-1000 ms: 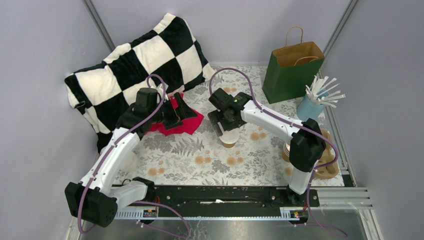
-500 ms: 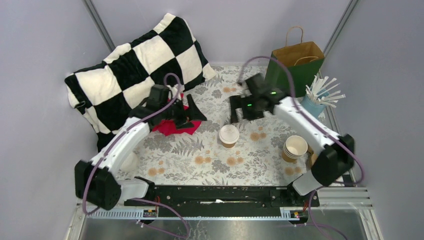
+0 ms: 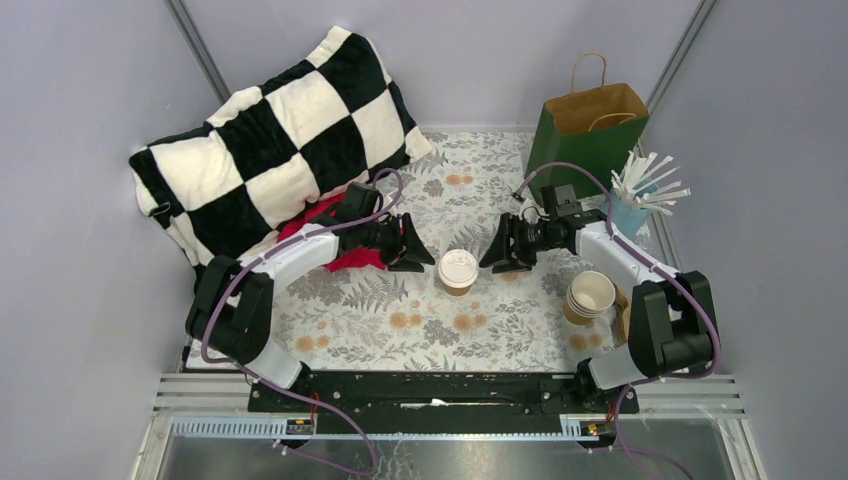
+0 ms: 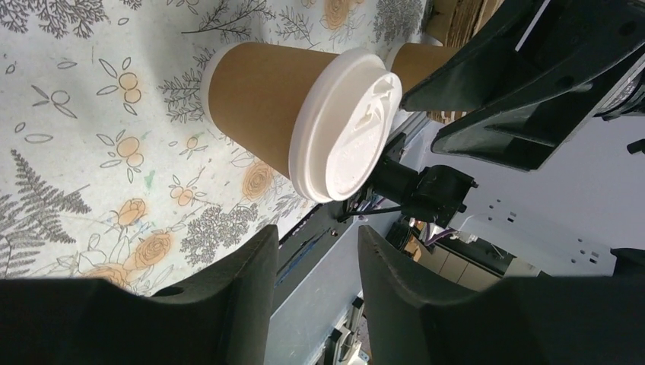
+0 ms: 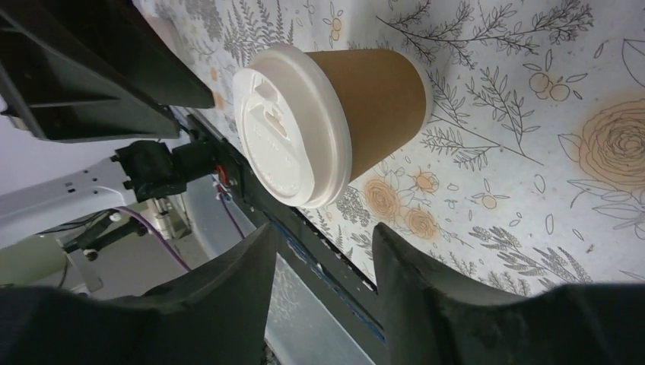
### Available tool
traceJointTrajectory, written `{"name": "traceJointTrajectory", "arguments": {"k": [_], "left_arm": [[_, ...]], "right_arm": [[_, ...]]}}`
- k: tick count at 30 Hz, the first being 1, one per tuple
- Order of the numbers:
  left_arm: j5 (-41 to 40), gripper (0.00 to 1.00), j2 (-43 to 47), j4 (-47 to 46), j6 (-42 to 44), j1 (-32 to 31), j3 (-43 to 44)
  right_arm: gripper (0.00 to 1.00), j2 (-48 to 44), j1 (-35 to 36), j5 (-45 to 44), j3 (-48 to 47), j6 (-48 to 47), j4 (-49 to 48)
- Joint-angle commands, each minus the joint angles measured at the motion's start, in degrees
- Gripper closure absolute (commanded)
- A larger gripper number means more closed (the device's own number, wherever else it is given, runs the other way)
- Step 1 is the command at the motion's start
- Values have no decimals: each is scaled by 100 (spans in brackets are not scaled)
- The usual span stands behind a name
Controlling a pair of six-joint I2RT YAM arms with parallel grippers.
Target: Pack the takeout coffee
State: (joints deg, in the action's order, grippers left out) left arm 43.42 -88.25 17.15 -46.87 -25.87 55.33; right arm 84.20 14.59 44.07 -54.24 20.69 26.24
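At the middle of the flower-printed surface [image 3: 400, 320] stands the takeout coffee [image 3: 457, 270], a brown paper cup with its white lid on, upright and resting on its base. It sits between the two grippers, which face each other across it.

The left gripper [image 3: 420, 255] reaches in low from the left, fingertips aimed at the cup's side. Seen from the left wrist, the left gripper [image 4: 316, 236] has its two dark fingers parted by a narrow gap with nothing between them. The cup [image 4: 304, 114] lies just ahead of the tips, with a strip of bare cloth showing in between, so it is near but not touched.

The right gripper [image 3: 492, 258] comes in from the opposite side at about the same height. From the right wrist, the right gripper [image 5: 325, 236] likewise shows its fingers somewhat apart and holding nothing, and the cup [image 5: 335, 114] is just beyond them, not in contact.

Behind the left arm a black-and-white checkered pillow [image 3: 270, 140] leans against the back wall, with a red cloth [image 3: 310, 215] at its foot. A green paper bag [image 3: 585, 140] stands open at the far right corner. Beside it is a blue holder of white sticks [image 3: 625, 210], and nearer the front a stack of lidless cups [image 3: 590, 295].
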Motion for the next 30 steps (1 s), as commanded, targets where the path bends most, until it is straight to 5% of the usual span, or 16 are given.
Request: {"name": "traceJointTrajectory", "arguments": {"k": [1, 30], "left_arm": [[185, 55, -208, -431, -112, -67, -22], [67, 62, -774, -572, -41, -198, 100]], "right_arm": [[46, 123, -141, 537, 151, 365, -818], [52, 761, -274, 687, 483, 567, -1307]]}}
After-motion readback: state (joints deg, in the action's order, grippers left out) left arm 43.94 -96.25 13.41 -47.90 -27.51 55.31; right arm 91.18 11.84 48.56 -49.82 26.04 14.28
